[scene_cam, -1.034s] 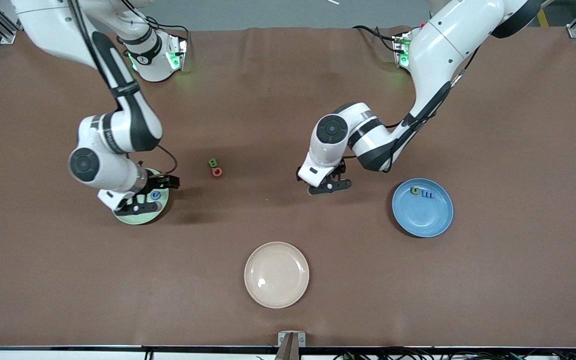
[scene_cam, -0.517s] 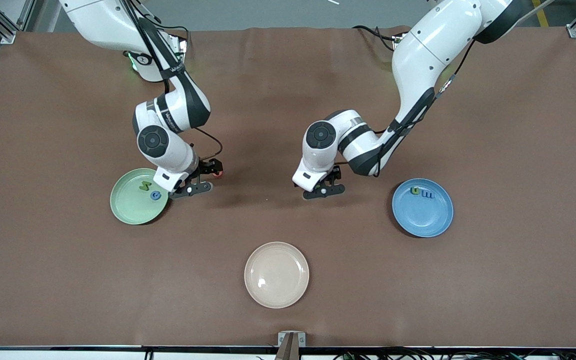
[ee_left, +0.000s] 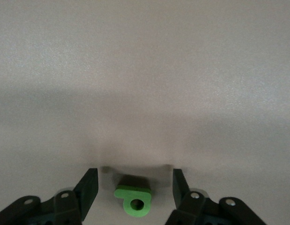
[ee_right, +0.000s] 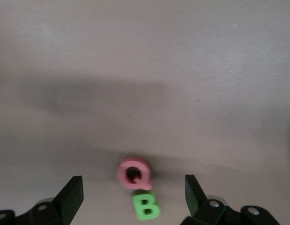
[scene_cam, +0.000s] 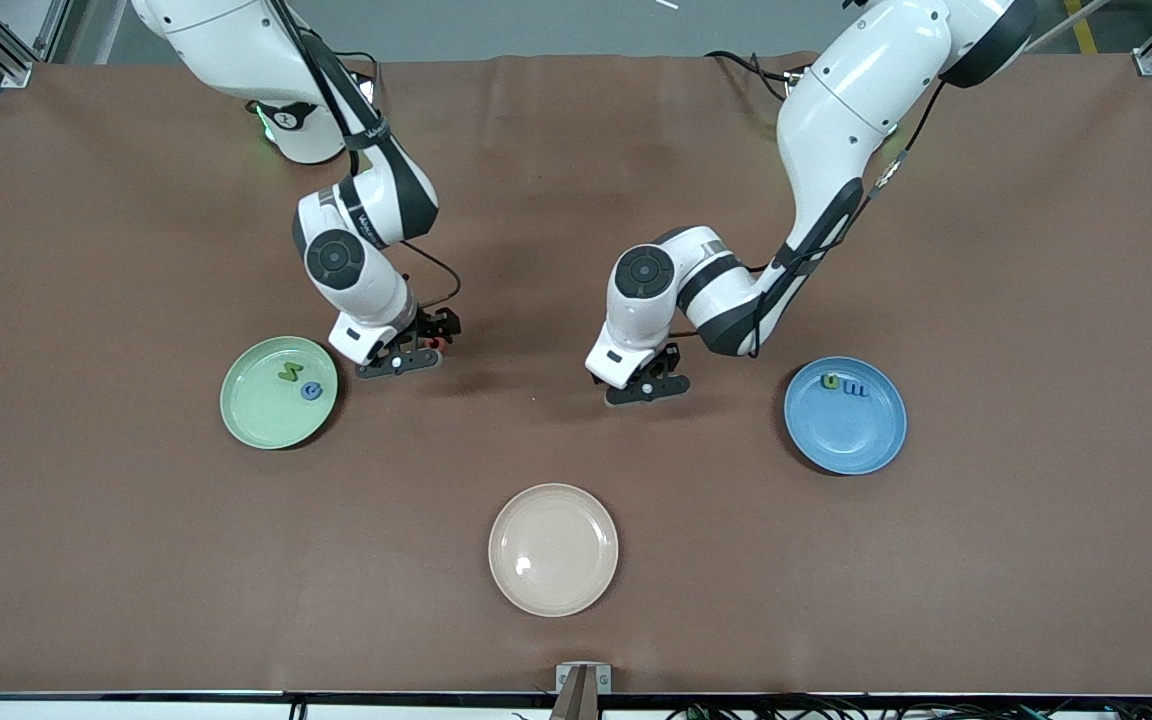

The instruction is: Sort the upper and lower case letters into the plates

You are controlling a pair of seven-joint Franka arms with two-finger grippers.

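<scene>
The left gripper stood low over mid-table with its fingers apart, a small green letter p lying between them untouched. The right gripper hung open over a pink-red letter touching a green B. Nearby, toward the right arm's end, the pale green plate carried a green letter and a blue one. The blue plate held two letters near its rim.

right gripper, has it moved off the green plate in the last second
Yes. The right gripper left the pale green plate and now sits low over the table beside it, toward the left arm's end, open around the red letter.
</scene>
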